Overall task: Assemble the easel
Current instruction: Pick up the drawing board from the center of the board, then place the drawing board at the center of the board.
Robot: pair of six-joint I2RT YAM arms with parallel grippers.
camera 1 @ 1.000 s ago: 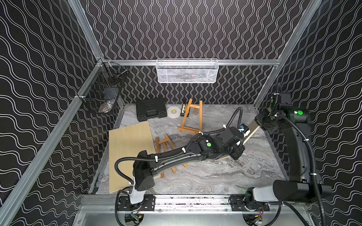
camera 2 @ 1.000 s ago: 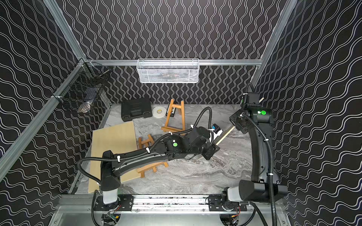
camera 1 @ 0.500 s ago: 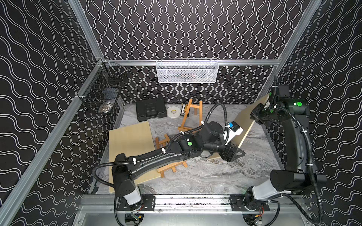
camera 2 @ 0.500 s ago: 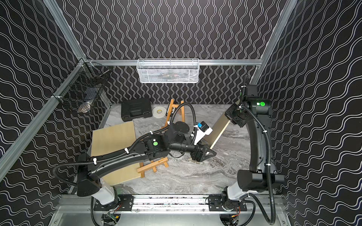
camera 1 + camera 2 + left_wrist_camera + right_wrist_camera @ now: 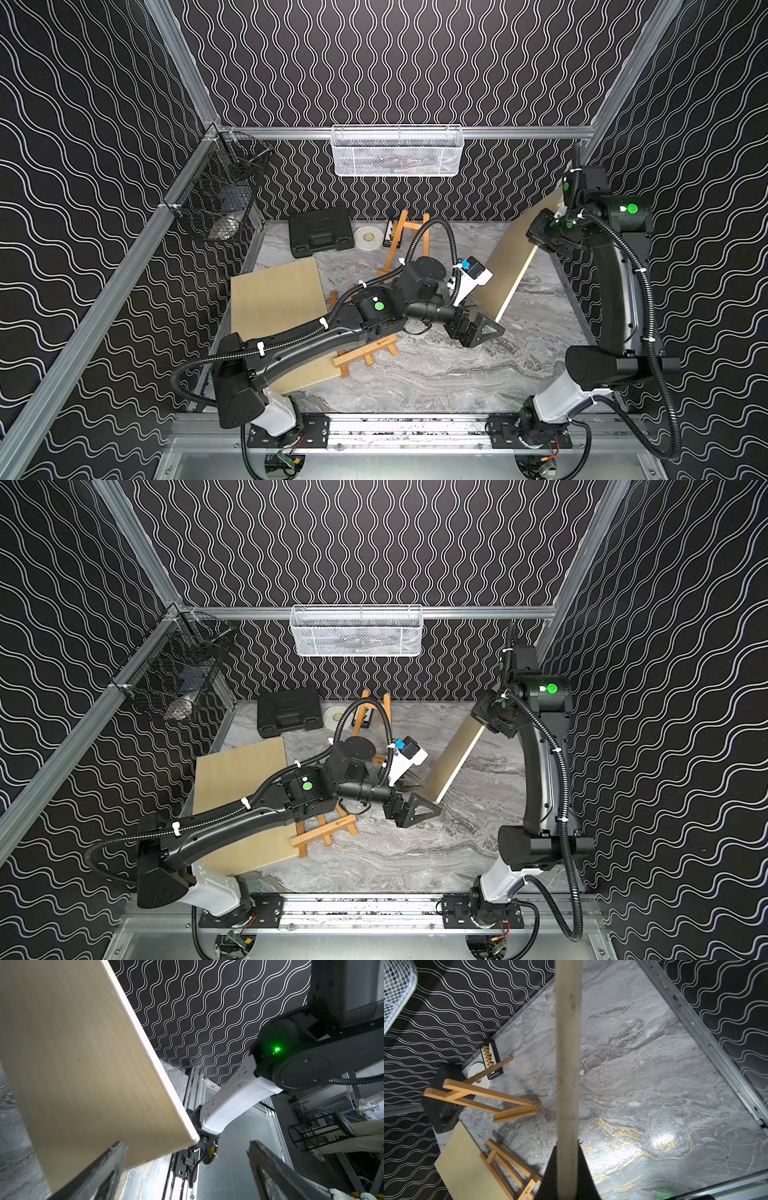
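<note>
My right gripper (image 5: pixel 545 237) (image 5: pixel 568 1147) is shut on the upper edge of a pale wooden board (image 5: pixel 511 266) (image 5: pixel 453 762) (image 5: pixel 568 1053). The board slopes down toward the table middle. My left gripper (image 5: pixel 484 332) (image 5: pixel 419 812) (image 5: pixel 187 1144) stands open just beside the board's (image 5: pixel 83 1053) lower corner, holding nothing. One small wooden easel (image 5: pixel 405 226) (image 5: pixel 481 1095) stands upright at the back. Another easel (image 5: pixel 365 353) (image 5: pixel 324 833) (image 5: pixel 508 1167) lies flat, partly on a second board (image 5: pixel 274 295) (image 5: pixel 237 779) at the left and partly under my left arm.
A black case (image 5: pixel 320 232), a white tape roll (image 5: pixel 368 237) and a bit set (image 5: pixel 491 1059) sit along the back wall. A white wire basket (image 5: pixel 397 151) hangs on the back rail and a black mesh basket (image 5: pixel 220 199) on the left rail.
My left gripper opened, let go of the board and drew back toward the table middle. The right arm raised the board's upper edge toward the back and slightly left, so it slopes more steeply.
</note>
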